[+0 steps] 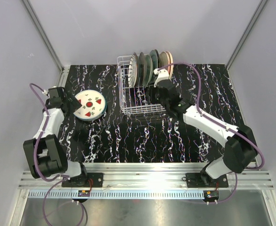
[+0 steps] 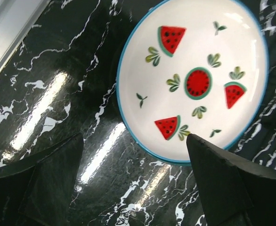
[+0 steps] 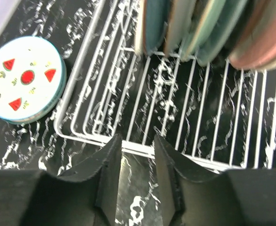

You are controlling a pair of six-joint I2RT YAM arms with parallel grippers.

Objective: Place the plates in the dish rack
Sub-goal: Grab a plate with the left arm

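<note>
A white plate with red watermelon marks and a blue rim (image 1: pixel 90 105) (image 2: pixel 194 75) (image 3: pixel 25 80) lies flat on the black marbled table, left of the dish rack. My left gripper (image 1: pixel 75 106) (image 2: pixel 135 146) is open at the plate's left edge, its right fingertip (image 2: pixel 213 165) over the rim and nothing between the jaws. The white wire dish rack (image 1: pixel 128 101) (image 3: pixel 175 155) holds several plates (image 1: pixel 150 66) (image 3: pixel 199 28) standing on edge at its far end. My right gripper (image 1: pixel 159 87) (image 3: pixel 138 141) hovers over the rack's right edge, jaws a little apart and empty.
The black marbled table (image 1: pixel 142 136) runs to an aluminium rail (image 1: pixel 147 176) at the near edge, where both arm bases are bolted. Pale enclosure walls with metal posts (image 1: pixel 44 33) close in the back and sides. Purple cables (image 1: pixel 199 89) loop off both arms.
</note>
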